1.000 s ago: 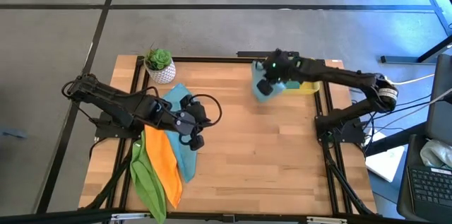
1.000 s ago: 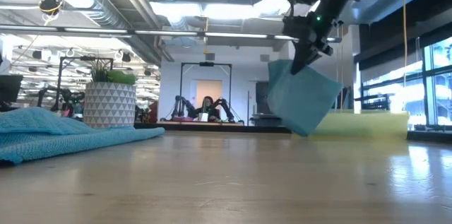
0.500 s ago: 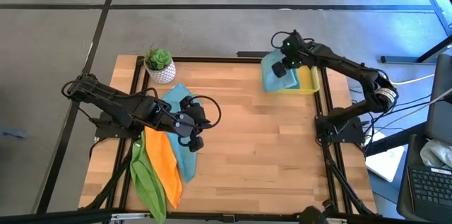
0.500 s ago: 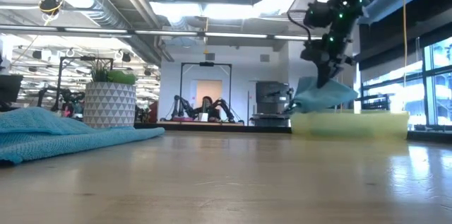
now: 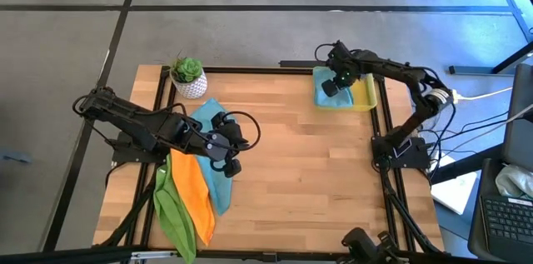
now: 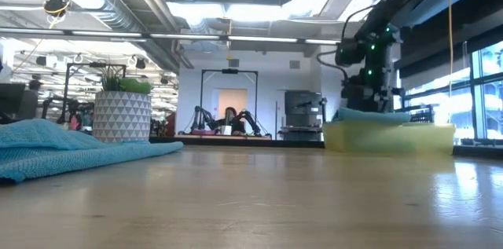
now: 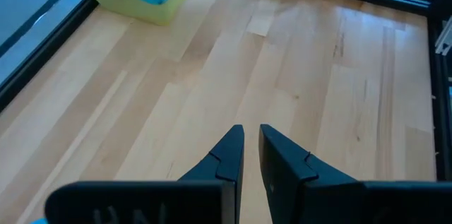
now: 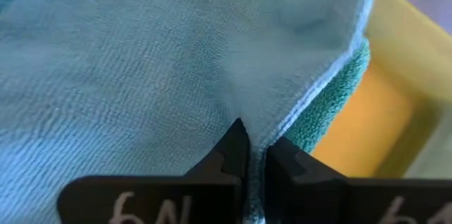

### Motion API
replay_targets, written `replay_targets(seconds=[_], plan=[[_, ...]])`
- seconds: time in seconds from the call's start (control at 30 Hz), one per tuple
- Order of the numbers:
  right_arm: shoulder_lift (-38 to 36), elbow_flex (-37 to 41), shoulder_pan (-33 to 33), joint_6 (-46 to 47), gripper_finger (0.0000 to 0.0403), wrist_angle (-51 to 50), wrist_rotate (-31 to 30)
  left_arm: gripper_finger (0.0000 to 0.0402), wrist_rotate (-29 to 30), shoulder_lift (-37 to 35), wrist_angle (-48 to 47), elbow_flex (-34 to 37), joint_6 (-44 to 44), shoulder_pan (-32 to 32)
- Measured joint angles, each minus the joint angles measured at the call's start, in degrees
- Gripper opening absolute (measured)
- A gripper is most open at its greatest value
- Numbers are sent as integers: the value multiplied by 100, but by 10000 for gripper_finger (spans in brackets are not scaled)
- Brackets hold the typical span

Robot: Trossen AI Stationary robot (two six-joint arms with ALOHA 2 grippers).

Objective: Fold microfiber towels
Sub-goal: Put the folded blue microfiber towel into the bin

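The right gripper (image 8: 256,155) pinches a fold of the light blue towel (image 8: 141,61), which lies in the yellow tray (image 5: 366,97) beneath it. The left gripper (image 7: 251,146), fingers nearly together, holds nothing.

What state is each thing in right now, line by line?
Folded teal towel: lying in the yellow tray, at its left side.
Yellow tray: at the table's far right corner, holding towels.
Right gripper: down on the folded teal towel, fingers nearly closed, pinching its edge.
Left gripper: near the unfolded pile, nearly closed, holding nothing.
Orange towel: unfolded.
Green towel: unfolded.
Teal towel: unfolded, under the left arm.
Potted plant: upright.
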State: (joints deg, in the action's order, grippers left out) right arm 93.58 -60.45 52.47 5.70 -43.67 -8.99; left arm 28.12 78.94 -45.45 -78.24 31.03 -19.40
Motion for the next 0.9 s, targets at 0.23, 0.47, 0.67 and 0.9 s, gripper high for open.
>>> replay_targets(seconds=[0.23,0.47,0.67,0.9], plan=[[212,0,70,-179,17,137,-402,37,24,0,0,0,0,0],[212,0,320,-138,53,71,-356,37,245,0,0,0,-9,106],[210,0,369,-150,123,-237,-356,37,249,0,1,0,-10,324],[208,-264,367,-146,185,-523,-308,37,255,0,4,-1,11,521]])
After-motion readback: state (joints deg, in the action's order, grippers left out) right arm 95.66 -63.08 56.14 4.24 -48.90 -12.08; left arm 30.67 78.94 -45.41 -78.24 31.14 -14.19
